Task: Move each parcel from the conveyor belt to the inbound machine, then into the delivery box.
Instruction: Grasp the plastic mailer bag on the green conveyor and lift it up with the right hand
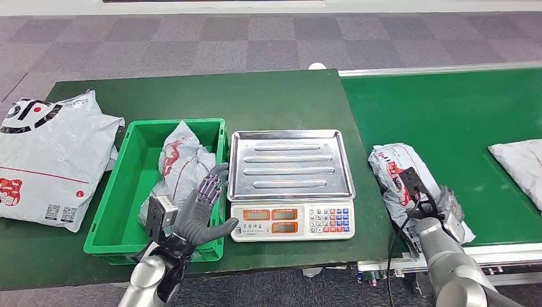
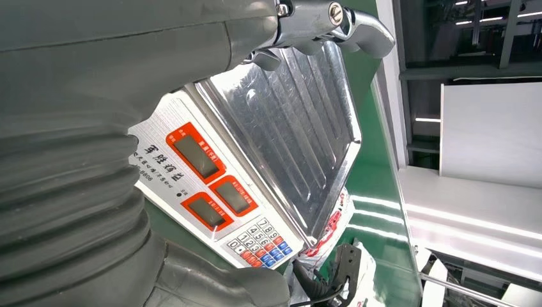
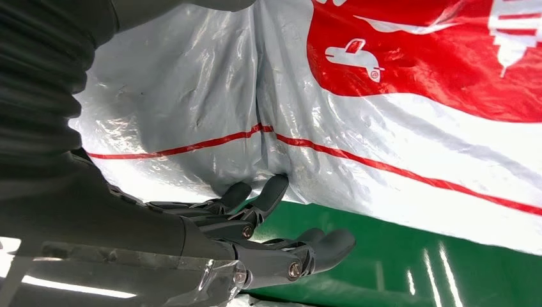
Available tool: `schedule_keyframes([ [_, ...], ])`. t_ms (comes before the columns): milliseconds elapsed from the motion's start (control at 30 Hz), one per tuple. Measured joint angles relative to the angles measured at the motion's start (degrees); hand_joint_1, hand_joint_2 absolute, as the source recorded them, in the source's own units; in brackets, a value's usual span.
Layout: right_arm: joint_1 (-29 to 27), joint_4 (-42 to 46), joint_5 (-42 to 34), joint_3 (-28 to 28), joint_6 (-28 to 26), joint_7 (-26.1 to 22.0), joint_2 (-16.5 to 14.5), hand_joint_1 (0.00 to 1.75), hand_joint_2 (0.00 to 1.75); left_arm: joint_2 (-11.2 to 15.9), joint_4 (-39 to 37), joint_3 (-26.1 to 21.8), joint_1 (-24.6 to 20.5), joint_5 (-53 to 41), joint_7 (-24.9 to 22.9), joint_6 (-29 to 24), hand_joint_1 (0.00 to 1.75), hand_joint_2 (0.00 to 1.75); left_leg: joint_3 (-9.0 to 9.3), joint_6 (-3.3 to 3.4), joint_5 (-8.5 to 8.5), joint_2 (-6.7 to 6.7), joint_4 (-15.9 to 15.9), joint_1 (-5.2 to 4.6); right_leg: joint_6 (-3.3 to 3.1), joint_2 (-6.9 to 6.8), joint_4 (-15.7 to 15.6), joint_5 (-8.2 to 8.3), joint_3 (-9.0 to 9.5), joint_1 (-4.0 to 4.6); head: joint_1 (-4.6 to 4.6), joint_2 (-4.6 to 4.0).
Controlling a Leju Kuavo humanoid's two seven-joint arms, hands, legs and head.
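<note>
Reaching onto the green conveyor belt (image 1: pixel 447 109), the right hand (image 3: pixel 255 224) has fingertips pressing into the near edge of a grey-and-red plastic mailer parcel (image 1: pixel 399 169), but can't tell if it's really gripping. Left hand (image 1: pixel 201 214) hovers released, fingers spread, over the green plastic crate (image 1: pixel 115 204) holding another grey parcel (image 1: pixel 182 163), just left of the steel-topped weighing scale (image 1: pixel 291 166) on the green bench (image 1: pixel 255 96).
</note>
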State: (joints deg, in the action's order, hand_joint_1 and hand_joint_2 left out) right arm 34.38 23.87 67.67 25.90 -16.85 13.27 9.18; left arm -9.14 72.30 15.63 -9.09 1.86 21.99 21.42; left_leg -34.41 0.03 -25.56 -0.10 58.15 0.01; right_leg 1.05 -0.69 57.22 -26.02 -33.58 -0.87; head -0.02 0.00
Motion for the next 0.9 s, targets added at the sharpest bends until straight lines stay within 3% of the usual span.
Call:
schedule_keyframes([
  [67, 0.0, -0.01, 0.01, -0.01, 0.02, 0.01, 0.0, 0.0, 1.75, -0.01, -0.01, 0.0, 0.0, 0.0, 0.0, 0.01, 0.0, 1.75, 0.0, 0.0, 0.0, 0.0, 0.0, 0.0, 0.0, 0.0, 0.0, 0.0, 0.0, 0.0, -0.01, 0.0],
  [200, 0.02, -0.08, 0.07, -0.07, 0.5, 0.07, 0.05, 1.75, 1.75, -0.04, -0.08, 0.0, -0.03, -0.02, 0.0, 0.07, 0.0, 1.75, 0.0, 0.0, 0.0, 0.0, 0.0, 0.0, 0.0, 0.0, 0.0, 0.0, 0.0, 0.0, -0.02, -0.01],
  [400, 0.06, -0.67, -0.59, -0.11, 3.79, -2.46, 0.35, 1.75, 1.75, -0.36, -1.55, 0.0, -0.94, -0.31, 0.19, 0.32, 0.0, 1.75, 0.01, 0.0, 0.0, 0.0, 0.01, 0.0, 0.0, 0.01, 0.0, 0.0, 0.0, 0.0, -0.02, -0.01],
  [900, 0.03, -1.15, -0.91, -0.09, 5.19, -5.04, 0.44, 1.75, 1.75, -0.46, -2.11, 0.0, -1.14, -0.33, 0.48, 0.33, 0.0, 1.75, 0.0, -0.01, 0.0, 0.02, 0.0, 0.0, 0.0, 0.03, 0.0, 0.0, -0.02, 0.01, 0.0, -0.01],
])
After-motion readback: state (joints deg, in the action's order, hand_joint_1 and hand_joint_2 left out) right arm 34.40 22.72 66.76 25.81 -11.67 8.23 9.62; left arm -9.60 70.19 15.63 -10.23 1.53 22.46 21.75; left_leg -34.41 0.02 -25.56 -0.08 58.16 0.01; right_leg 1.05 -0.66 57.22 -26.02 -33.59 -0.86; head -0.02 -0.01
